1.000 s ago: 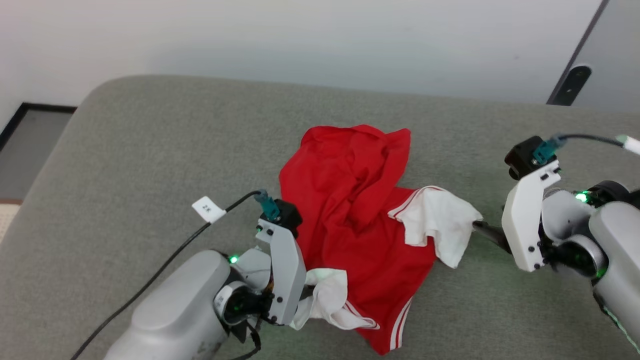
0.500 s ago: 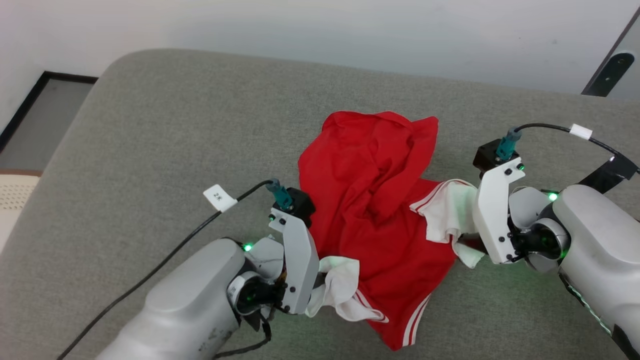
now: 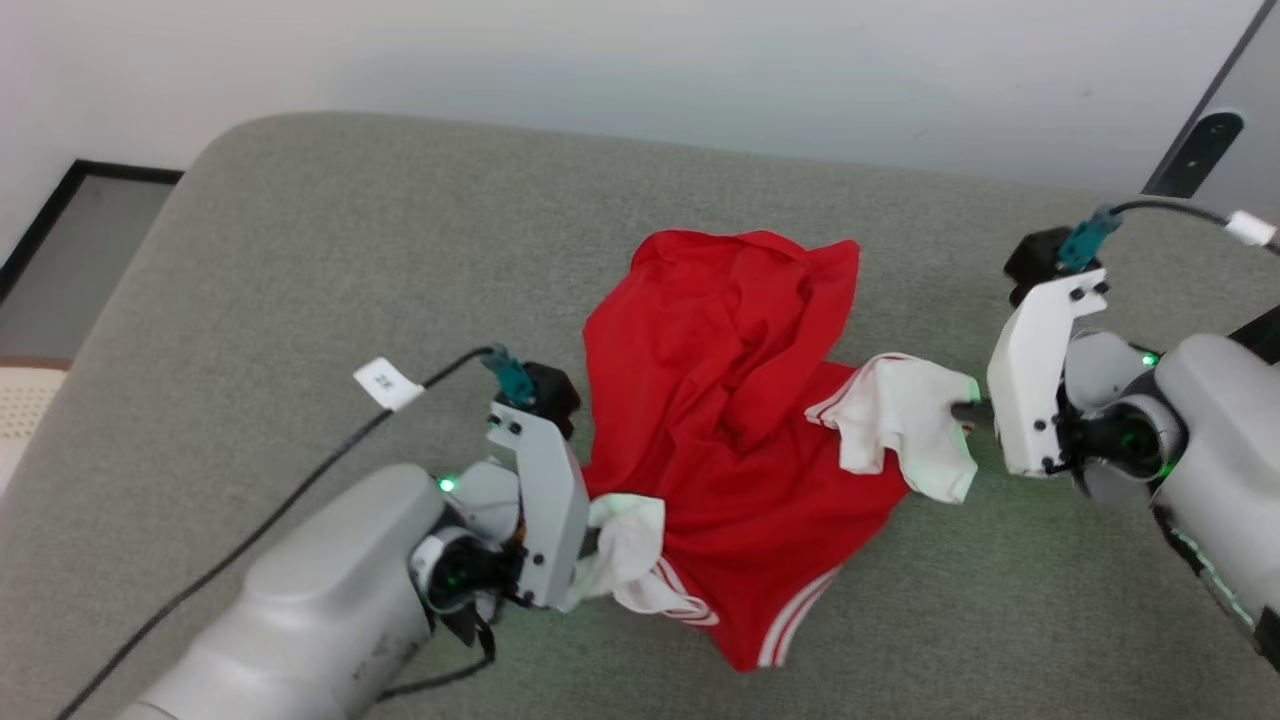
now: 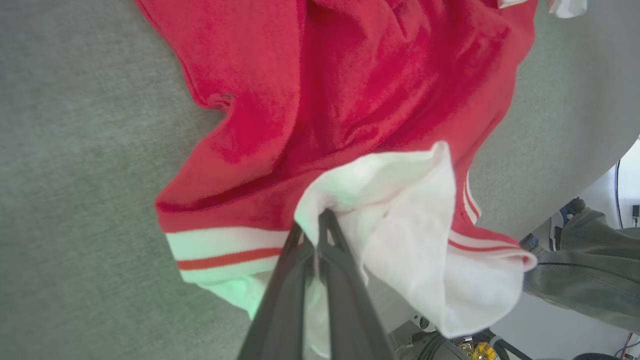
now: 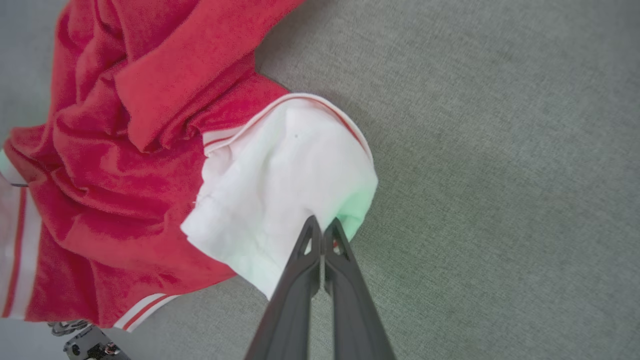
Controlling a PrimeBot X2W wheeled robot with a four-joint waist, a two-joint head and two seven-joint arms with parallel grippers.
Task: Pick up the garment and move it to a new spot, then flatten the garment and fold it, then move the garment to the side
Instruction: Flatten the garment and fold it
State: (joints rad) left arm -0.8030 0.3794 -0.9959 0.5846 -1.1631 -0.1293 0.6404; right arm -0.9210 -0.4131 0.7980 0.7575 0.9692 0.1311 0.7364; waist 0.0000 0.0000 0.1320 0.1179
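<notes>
The garment lies crumpled on the grey cushion: a red body, white sleeves and striped trim, with no lettering showing. My left gripper is shut on the near white sleeve, its fingertips pinching a fold beside the striped hem. My right gripper is shut on the outer edge of the other white sleeve, at the garment's right side. In the right wrist view the right gripper has its closed tips biting the sleeve's rim.
The grey cushion stretches wide to the left and behind the garment. A pale wall runs along its far edge, with a dark door frame at the upper right. Floor drops away at the left. Cables hang past the cushion's near edge.
My right gripper went from open beside the white sleeve to shut on its edge, then drew slightly right with it. The left gripper stays shut on its sleeve. The head camera shifted.
</notes>
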